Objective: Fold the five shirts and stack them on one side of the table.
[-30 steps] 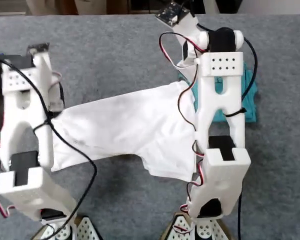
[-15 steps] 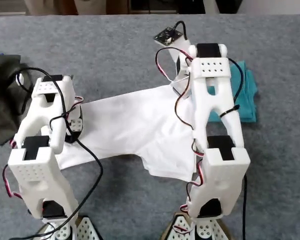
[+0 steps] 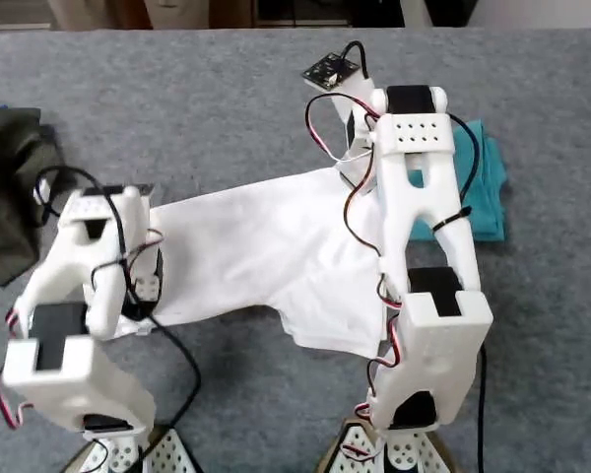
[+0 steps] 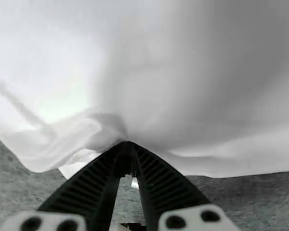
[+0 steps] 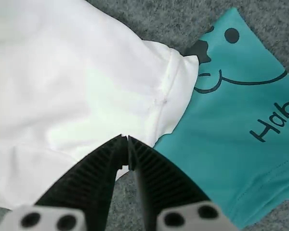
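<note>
Because the white shirt (image 3: pixel 266 256), spread across the middle of the desk (image 3: pixel 227 99), looks light and limp, grip it at the hems: the left hand (image 4: pixel 127 144) presses, shut, on it near its left edge, and the right hand (image 5: pixel 124 138) is closed over its right edge.

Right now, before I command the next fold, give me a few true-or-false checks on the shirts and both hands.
1. The left hand is shut and presses on the white shirt. True.
2. The white shirt is folded and stacked. False: it lies spread out across the middle of the table.
3. A dark shirt lies bunched at the table's left edge. True.
4. The teal shirt is on the left side. False: it lies on the right, beside the right arm.
5. The right hand is wide open. False: it is shut, over the white shirt.
</note>
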`<state>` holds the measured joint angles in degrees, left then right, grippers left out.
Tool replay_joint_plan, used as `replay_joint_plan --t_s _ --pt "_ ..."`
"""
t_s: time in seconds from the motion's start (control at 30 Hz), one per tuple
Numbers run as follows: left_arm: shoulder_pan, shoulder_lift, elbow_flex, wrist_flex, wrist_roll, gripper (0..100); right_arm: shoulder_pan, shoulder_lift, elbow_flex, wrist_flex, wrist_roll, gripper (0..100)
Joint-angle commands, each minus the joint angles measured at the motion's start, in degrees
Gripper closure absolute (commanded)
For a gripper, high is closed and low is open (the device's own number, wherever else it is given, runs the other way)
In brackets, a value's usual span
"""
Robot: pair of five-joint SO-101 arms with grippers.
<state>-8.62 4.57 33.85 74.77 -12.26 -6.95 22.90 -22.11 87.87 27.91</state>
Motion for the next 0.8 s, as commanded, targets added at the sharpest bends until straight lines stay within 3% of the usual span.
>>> replay_joint_plan --t_s 0.0,0.23,0.37,0.57,0.63,0.77 --pt "-0.26 -5.67 6.15 -0.53 -0.62 98 -0.66 -3.38 -0.13 -0.88 -0.26 99.4" --pt "-4.57 -18.42 -5.54 8.62 0.79 98 -0.66 -3.03 0.13 -0.88 -0.18 99.4" --pt "-5.45 -19.38 -13.45 6.68 5.45 98 -0.75 -2.95 2.68 -4.84 -0.18 99.4" --pt "-2.73 -3.74 -16.97 -2.55 9.85 98 -0.75 -2.95 9.19 -14.42 -0.18 99.4" --pt "-2.11 4.18 -20.84 -2.29 9.93 98 -0.75 -2.95 11.82 -18.2 -0.18 99.4" --pt "-2.73 19.3 -34.11 5.8 10.02 98 -0.66 -2.95 17.36 -26.9 -0.26 99.4"
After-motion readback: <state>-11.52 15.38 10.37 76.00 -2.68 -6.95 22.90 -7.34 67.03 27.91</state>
